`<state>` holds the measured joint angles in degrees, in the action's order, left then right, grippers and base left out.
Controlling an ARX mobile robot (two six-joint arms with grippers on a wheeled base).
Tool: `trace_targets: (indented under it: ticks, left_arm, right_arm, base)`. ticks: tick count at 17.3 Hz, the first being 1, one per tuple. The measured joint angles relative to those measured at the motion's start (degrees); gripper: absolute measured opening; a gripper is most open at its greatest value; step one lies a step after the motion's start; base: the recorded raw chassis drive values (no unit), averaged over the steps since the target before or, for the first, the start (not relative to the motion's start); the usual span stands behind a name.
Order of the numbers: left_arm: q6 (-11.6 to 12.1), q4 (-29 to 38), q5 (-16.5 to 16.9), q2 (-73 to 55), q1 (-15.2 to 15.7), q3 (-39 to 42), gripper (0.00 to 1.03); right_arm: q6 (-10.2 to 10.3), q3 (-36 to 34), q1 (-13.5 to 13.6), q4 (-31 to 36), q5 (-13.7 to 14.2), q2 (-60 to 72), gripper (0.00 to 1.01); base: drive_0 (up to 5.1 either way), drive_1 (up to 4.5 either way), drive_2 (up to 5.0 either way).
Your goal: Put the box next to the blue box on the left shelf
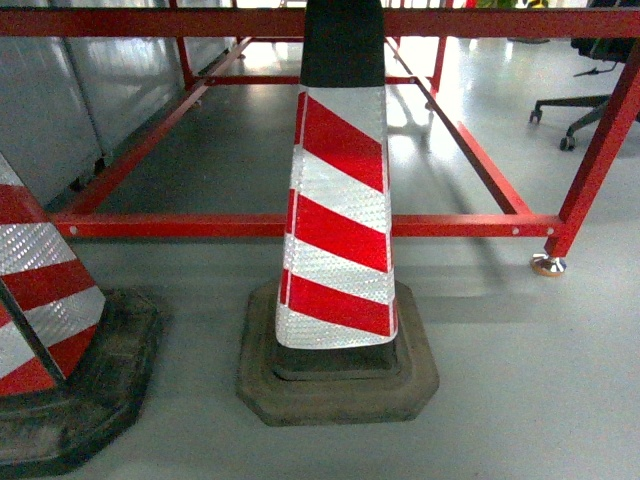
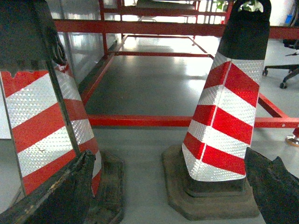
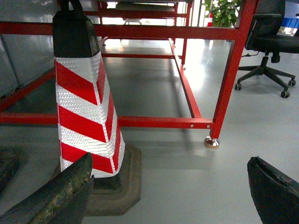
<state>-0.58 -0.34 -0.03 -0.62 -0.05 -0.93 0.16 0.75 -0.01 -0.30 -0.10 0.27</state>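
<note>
1. Head view: no crate, blue box or roller shelf appears anywhere, so the task's box cannot be located from here. A red-and-white striped traffic cone [image 1: 340, 210] fills the middle of the frame, standing on a dark rubber base. A second cone [image 1: 45, 320] is cut off at the lower left. Behind both runs a red metal frame [image 1: 300, 225], its low rail crossing the centre, with one silver foot at the right edge. An office chair base [image 1: 575, 110] sits at the upper right. Neither arm shows here.

2. Left wrist view: the left gripper [image 2: 168, 196] has its dark fingertips at the lower left and lower right corners, spread wide with nothing between them. Both cones stand close ahead, one at each side, and the red rail lies across the middle behind them.

3. Right wrist view: the right gripper [image 3: 173, 196] is likewise spread apart and empty, fingers in the two lower corners. One cone stands at the left; the frame's upright post is right of centre, with a black chair and a green plant [image 3: 224, 9] at the upper right.

4. Judgement: the step in hand is finding the box. The base should probably turn or back away carefully, since the cones and low rail block forward travel.
</note>
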Motion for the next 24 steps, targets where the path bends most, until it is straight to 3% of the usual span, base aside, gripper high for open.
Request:
trace_targets:
  ticks: [24]
  left_arm:
    - [0.2,0.0,0.1,0.0,0.0,0.0,0.98]
  right_arm:
    - [0.0,0.0,0.0,0.0,0.2,0.0,0.98]
  base:
    - [0.0,0.0,0.0]
